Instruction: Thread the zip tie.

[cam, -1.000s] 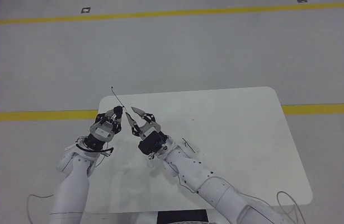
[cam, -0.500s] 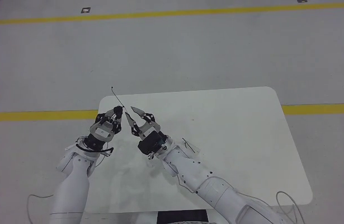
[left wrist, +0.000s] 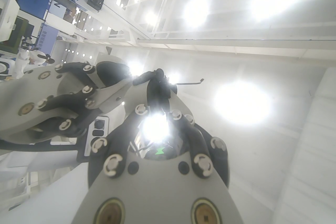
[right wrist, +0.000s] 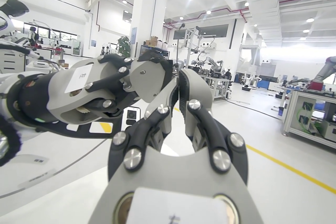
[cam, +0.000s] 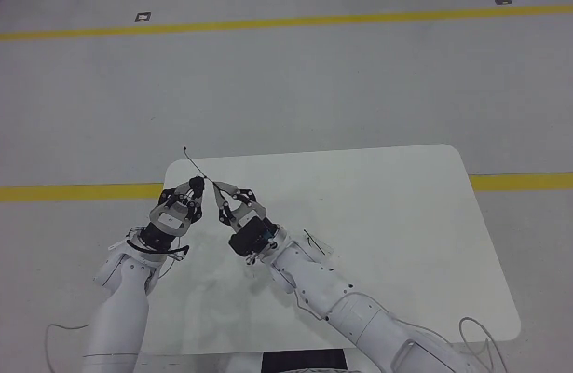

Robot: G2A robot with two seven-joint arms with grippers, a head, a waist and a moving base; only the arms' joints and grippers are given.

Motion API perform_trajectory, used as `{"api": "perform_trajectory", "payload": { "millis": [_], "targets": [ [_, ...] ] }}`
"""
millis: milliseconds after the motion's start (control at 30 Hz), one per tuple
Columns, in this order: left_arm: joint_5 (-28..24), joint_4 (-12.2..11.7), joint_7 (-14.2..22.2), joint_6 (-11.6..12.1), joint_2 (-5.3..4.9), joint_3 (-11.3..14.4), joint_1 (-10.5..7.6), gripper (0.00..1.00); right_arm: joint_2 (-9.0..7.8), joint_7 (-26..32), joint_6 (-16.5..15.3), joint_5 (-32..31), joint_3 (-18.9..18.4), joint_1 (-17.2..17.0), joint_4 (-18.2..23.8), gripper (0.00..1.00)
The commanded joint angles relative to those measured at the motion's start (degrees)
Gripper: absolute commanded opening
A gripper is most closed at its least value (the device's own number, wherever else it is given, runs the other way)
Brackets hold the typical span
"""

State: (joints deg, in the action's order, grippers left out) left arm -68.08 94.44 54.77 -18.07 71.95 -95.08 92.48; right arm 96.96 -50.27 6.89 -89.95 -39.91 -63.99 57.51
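A thin black zip tie (cam: 195, 163) sticks up and away over the table's far left corner, ending in its tip (cam: 185, 147). My left gripper (cam: 197, 189) is shut on the tie's lower part. In the left wrist view the tie (left wrist: 189, 83) pokes out past my left gripper (left wrist: 157, 79). My right gripper (cam: 214, 190) sits right beside the left one, fingertips close to it, and is shut on the same tie. From the right gripper (right wrist: 178, 83) in the right wrist view, the tie (right wrist: 179, 51) rises straight up out of the fingers.
The white table (cam: 407, 233) has rounded corners. A second thin black strip (cam: 314, 242) lies flat on it beside my right forearm. Yellow floor lines (cam: 62, 192) run past the table's far side.
My right gripper's fingers, spread apart before, have closed on the zip tie next to the left gripper. The tie's tip shifted slightly. The left arm stayed put.
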Motion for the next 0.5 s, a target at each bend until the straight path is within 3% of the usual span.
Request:
{"api": "perform_trajectory", "payload": {
  "millis": [0,467],
  "targets": [
    [0.0,0.0,0.0,0.0,0.0,0.0,0.0,0.0,-0.05,-0.1,-0.05,0.0,-0.14,0.04,-0.28,0.0],
    [0.0,0.0,0.0,0.0,0.0,0.0,0.0,0.0,-2.02,3.71,3.39,0.0,0.84,0.75,-2.98,0.0]
  ]
}}
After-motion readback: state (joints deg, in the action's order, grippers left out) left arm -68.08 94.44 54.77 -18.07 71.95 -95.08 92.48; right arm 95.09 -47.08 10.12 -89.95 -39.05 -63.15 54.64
